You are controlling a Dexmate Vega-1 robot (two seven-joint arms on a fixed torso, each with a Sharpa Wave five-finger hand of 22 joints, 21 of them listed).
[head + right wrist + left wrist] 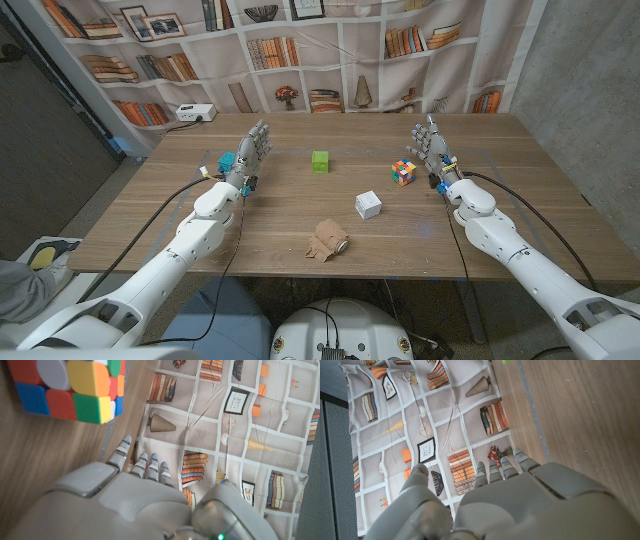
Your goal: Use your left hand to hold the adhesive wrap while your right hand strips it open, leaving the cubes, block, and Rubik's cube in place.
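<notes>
Task not yet starting: tan wrap roll sitting untouched at table's near edge, between arms; left hand and right hand both waiting far side, fingers spread, holding nothing; holding and stripping all remaining

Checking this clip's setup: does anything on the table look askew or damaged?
The tan adhesive wrap near the table's front edge lies crumpled, a loose flap trailing. The green cube sits squarely; the white block and Rubik's cube sit at an angle.

hands 2 | cubes 2 | Rubik's cube 1 | adhesive wrap 1 | block 1
</notes>
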